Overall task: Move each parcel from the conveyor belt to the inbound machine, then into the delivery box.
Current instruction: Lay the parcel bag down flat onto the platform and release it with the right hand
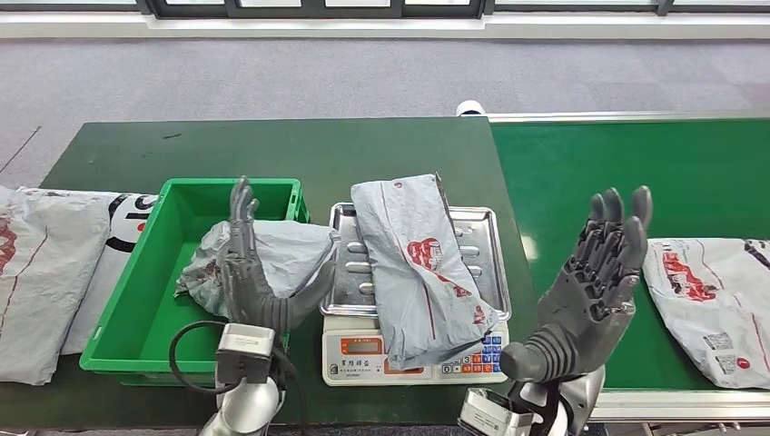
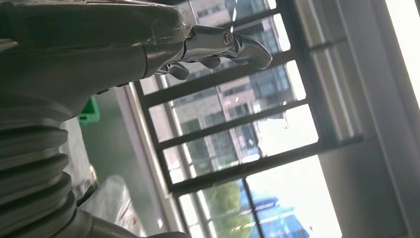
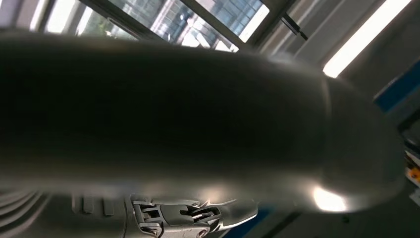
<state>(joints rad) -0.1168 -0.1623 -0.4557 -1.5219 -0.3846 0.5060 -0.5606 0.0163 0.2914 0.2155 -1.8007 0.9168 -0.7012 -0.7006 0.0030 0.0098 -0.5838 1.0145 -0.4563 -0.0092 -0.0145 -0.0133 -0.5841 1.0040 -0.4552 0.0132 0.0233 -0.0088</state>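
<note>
A grey parcel with a red logo lies across the steel tray of the inbound machine, a scale with a keypad; its near end hangs over the keys. A crumpled grey parcel lies in the green delivery box. Another grey parcel lies on the green conveyor belt at the right. My left hand is raised in front of the box, fingers spread, holding nothing; its thumb points toward the scale. My right hand is raised between scale and belt, fingers apart and empty. The left hand and right hand loom close in the wrist views.
Grey mail bags lie on the green table left of the box. A white roller end marks the belt's far corner. Grey carpet and a window wall lie beyond the table.
</note>
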